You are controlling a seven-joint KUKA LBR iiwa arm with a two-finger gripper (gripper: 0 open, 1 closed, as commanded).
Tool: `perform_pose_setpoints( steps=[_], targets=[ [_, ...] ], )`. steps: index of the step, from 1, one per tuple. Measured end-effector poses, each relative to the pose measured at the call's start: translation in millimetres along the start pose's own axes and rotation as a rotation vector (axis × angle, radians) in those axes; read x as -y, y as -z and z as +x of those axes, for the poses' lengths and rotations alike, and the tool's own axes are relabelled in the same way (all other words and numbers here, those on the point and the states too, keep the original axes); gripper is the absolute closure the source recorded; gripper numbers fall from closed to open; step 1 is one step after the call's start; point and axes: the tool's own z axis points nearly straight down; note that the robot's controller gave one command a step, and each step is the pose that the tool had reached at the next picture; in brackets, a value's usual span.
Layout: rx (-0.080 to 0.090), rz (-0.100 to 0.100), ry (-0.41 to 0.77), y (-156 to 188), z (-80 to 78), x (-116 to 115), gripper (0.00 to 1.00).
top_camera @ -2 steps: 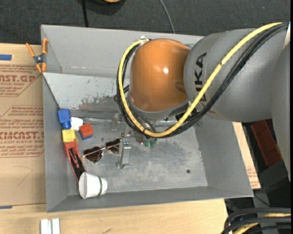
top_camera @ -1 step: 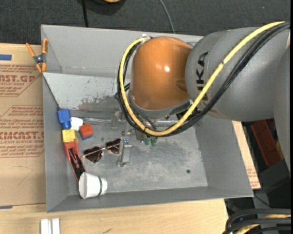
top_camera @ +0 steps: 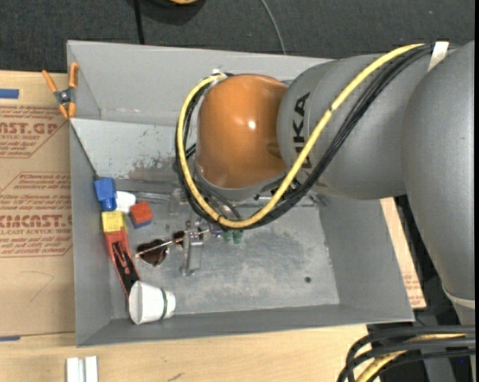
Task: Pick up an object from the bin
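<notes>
Sunglasses: a pair with dark reddish-brown lenses (top_camera: 153, 251) is seen lying flat on the bin floor, left of centre; its thin frame runs rightward to just beside the gripper.
Gripper: slim pale metal (top_camera: 192, 253) is seen low over the floor at the right end of the sunglasses. Whether it is spread or pressed together cannot be told, nor whether the frame is touched.
Arm: a glossy, domed orange cover (top_camera: 235, 130) is carried above the gripper and ringed by yellow and black cables. Behind it, a thick, smooth grey segment (top_camera: 383, 126) enters from the right.
Blocks: a blue block (top_camera: 104, 191), a small white piece (top_camera: 126, 200), an orange-red block (top_camera: 141, 212) and a yellow block (top_camera: 112, 221) are clustered by the left wall, just above the sunglasses.
Strip: a flat red and black strip (top_camera: 124, 263) is laid along the foot of the left wall, between the yellow block and the cup.
Cup: a white cup (top_camera: 149, 302) is found on its side in the near left corner.
Bin: grey metal (top_camera: 247, 313) with sloping walls and a scuffed, scratched floor.
Open room: the floor right of the gripper and toward the near wall is bare; the left side is crowded.
</notes>
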Motion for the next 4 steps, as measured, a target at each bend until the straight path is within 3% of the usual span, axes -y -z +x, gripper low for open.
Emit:
perform_pose_setpoints(
  steps=[1,2,3,4],
  targets=[
    [-0.007,0.001,0.183,-34,-7.6,-7,0.00],
    [0.004,-0.001,0.425,-66,-17.1,4,0.00],
    [-0.004,-0.001,0.446,-102,-26.0,4,0.00],
    [0.007,-0.002,0.609,-119,-48.0,0,1.00]
  ],
)
